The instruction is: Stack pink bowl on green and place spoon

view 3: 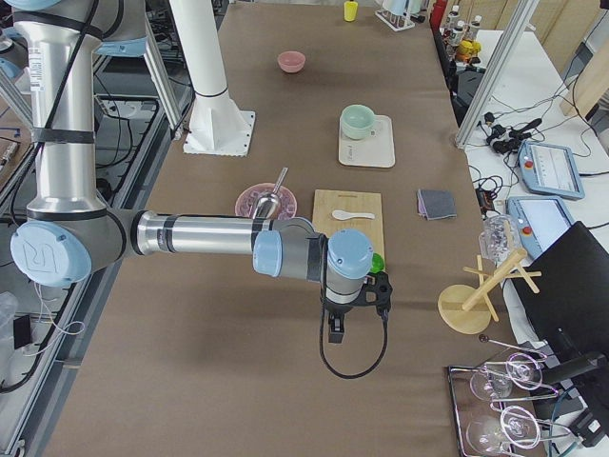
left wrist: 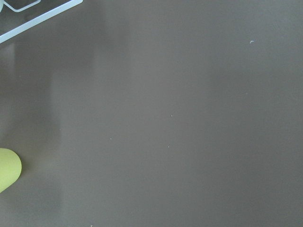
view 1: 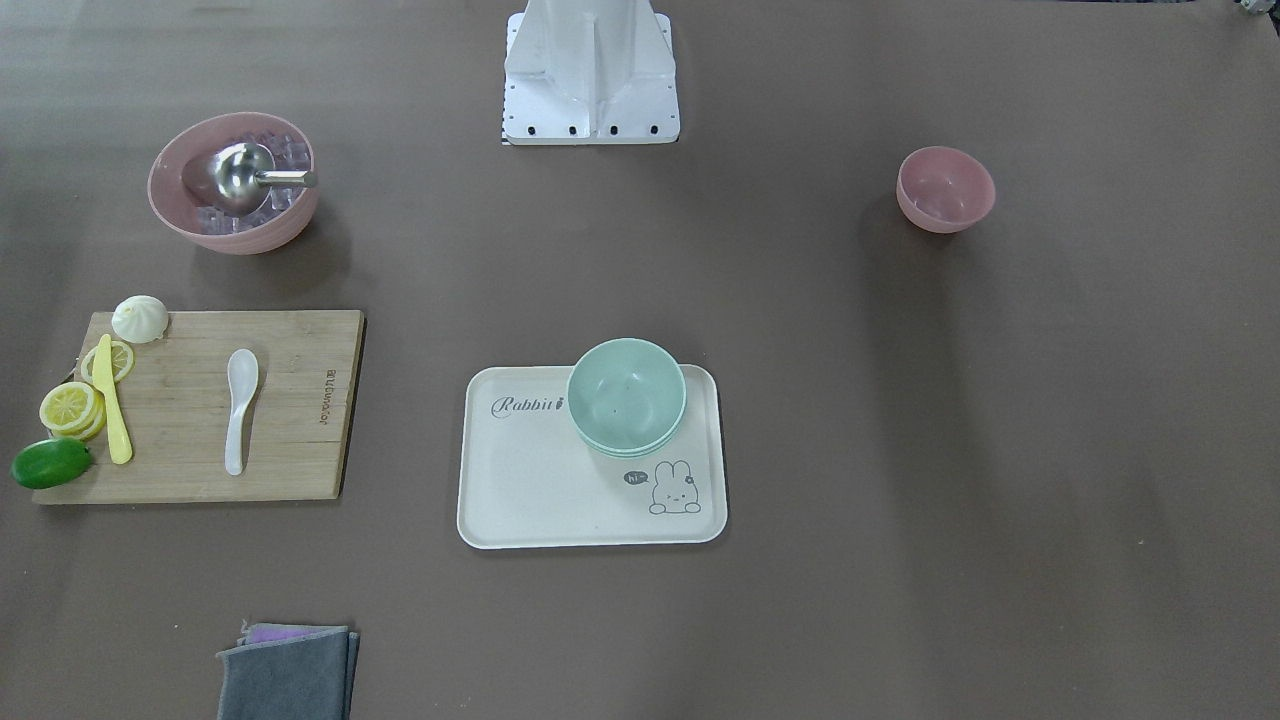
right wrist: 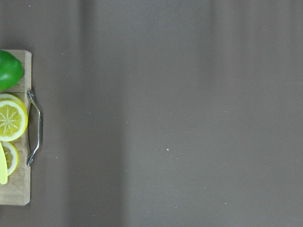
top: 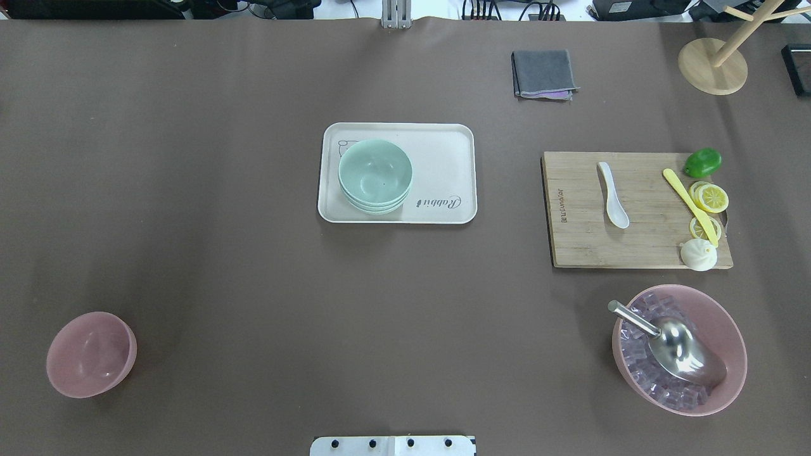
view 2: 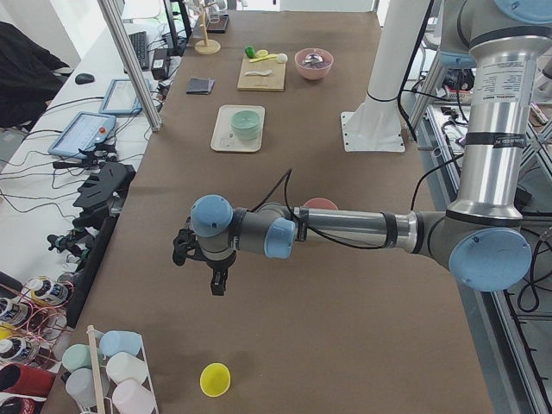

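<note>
A small empty pink bowl (top: 90, 354) stands alone on the brown table near the robot's left, also in the front view (view 1: 945, 188). Stacked green bowls (top: 375, 174) sit on a cream tray (top: 443, 158) at the table's middle. A white spoon (top: 613, 193) lies on a wooden cutting board (top: 583, 247) on the right. My left gripper (view 2: 216, 283) hangs over bare table beyond the pink bowl, far from it. My right gripper (view 3: 335, 328) hangs past the board's end. Both show only in the side views, so I cannot tell whether they are open or shut.
A larger pink bowl (top: 679, 348) holds ice cubes and a metal scoop. The board also carries lemon slices (top: 709, 197), a lime (top: 702, 162), a yellow knife and a white bun. A grey cloth (top: 543, 73) lies at the far edge. A yellow cup (view 2: 215, 379) stands beyond the left gripper.
</note>
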Motion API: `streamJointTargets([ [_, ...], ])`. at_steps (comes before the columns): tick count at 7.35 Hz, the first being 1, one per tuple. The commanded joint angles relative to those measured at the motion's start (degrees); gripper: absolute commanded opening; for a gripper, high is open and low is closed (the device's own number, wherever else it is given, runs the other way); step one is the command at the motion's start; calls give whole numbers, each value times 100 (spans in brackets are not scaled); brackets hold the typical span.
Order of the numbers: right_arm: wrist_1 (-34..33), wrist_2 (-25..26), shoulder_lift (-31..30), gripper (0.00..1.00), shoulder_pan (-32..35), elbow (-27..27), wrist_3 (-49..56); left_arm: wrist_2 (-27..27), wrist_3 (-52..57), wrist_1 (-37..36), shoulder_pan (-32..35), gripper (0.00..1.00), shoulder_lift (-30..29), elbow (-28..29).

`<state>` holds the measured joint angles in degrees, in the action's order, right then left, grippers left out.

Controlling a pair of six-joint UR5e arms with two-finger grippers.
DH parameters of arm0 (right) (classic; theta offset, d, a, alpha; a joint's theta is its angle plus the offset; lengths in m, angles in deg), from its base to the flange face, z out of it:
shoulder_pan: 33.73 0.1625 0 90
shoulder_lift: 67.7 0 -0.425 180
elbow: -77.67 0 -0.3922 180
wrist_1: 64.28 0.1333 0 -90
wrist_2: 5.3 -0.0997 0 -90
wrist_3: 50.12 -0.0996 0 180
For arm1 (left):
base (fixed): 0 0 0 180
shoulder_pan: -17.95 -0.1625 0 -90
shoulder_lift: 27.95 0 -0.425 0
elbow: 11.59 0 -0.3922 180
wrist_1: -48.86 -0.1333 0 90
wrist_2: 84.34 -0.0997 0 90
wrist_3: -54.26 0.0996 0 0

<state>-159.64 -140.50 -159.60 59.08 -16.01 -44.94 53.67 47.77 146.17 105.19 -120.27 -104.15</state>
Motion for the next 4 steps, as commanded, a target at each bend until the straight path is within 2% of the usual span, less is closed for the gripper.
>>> streamJointTargets([
  [1, 0, -94, 49, 100, 0, -1, 0, -11, -141, 277, -382, 98, -110, -306],
  [2, 9, -312, 58, 100, 0, -1, 0, 85, -803, 341, -392, 98, -137, -464],
  [3, 9, -297, 58, 100, 0, -62, 17, 617, -1228, 341, -453, 98, -146, -578],
  [4, 0, -323, 76, 100, -17, -245, 0, 796, -1284, 367, -628, 98, -146, -823],
])
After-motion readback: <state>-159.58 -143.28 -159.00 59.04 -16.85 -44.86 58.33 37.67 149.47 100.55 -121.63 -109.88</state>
